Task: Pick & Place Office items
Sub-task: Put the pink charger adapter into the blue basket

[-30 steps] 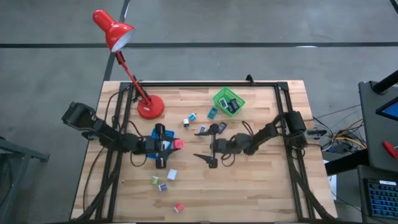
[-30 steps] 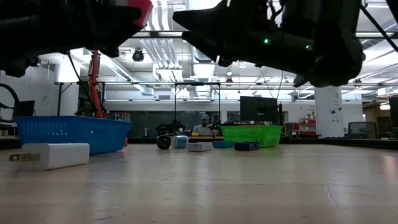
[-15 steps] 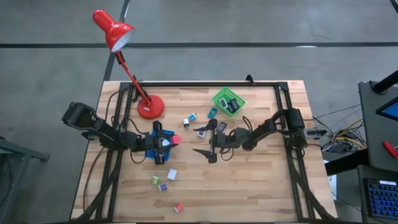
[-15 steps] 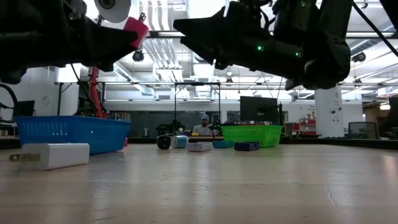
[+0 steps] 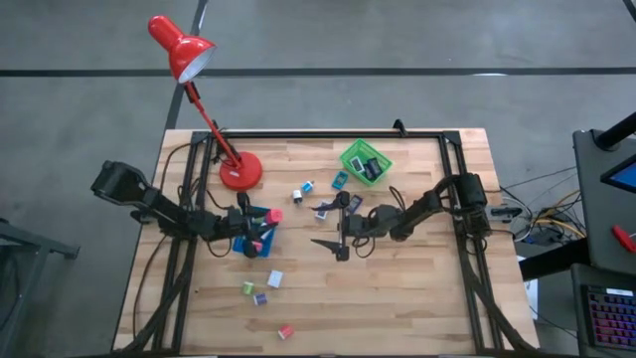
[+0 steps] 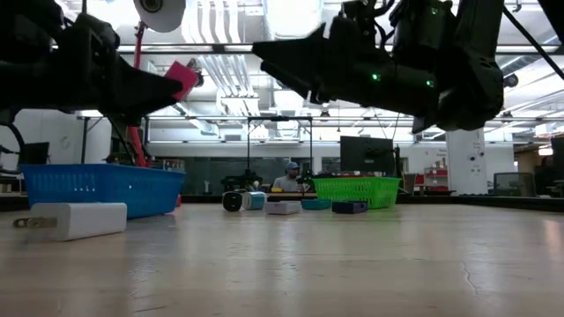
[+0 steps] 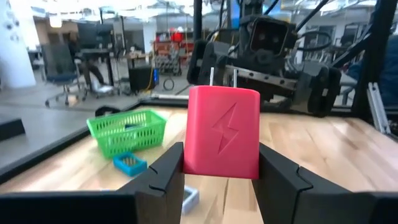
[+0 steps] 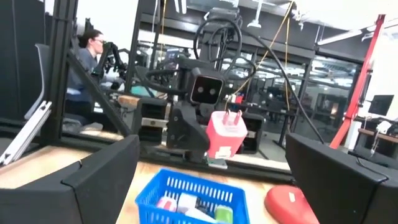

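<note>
The left gripper (image 7: 221, 180) jaws are clamping a red plug-in charger (image 7: 222, 132) above the blue tray (image 8: 189, 198); the right gripper (image 5: 331, 228) jaws are gaping wide, empty.

1. Left gripper (image 5: 266, 227) is hanging over the blue tray (image 5: 241, 242), clamping a red charger block (image 7: 222, 132); the tray walls are standing right under it.
2. Right gripper (image 5: 331, 227) is hovering mid-table with fingers spread wide, facing the left one across a narrow gap.
3. Red lamp (image 5: 204, 99) is leaning over the table's far-left corner.
4. Green basket (image 5: 365, 160) and loose pieces are crowding the far middle.
5. The table's (image 5: 397, 298) near right part is lying bare.
</note>
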Action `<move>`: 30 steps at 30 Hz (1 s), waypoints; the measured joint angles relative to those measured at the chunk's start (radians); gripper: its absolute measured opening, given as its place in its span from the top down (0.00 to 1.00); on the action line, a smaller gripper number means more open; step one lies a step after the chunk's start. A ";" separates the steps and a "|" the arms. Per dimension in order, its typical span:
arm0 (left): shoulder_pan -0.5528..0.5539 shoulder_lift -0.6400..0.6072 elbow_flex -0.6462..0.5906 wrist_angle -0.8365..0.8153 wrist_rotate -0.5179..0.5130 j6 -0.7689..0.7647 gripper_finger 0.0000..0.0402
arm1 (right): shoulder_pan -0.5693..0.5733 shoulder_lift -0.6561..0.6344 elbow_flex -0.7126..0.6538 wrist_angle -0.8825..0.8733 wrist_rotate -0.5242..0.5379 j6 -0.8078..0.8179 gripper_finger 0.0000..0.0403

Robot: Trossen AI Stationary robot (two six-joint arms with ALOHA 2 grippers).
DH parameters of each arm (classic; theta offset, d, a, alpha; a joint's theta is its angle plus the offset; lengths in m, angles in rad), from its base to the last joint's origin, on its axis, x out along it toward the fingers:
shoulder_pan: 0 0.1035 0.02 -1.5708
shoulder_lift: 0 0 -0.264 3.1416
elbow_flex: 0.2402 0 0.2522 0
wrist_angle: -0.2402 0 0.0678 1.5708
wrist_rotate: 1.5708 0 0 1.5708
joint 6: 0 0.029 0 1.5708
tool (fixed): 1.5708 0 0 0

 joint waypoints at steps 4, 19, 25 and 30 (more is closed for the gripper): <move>0.000 -0.032 0.000 -0.094 -0.015 -0.053 0.64 | -0.004 0.000 -0.033 -0.004 0.007 0.007 0.02; -0.014 -0.117 0.224 -0.556 0.037 -0.117 0.64 | -0.020 -0.098 -0.134 -0.007 0.011 0.005 0.02; -0.020 -0.164 0.426 -1.033 0.055 -0.124 0.64 | -0.022 -0.133 -0.172 -0.018 0.011 0.018 0.02; -0.026 -0.224 0.560 -1.432 0.034 -0.182 0.64 | -0.022 -0.138 -0.187 -0.035 0.011 0.024 0.02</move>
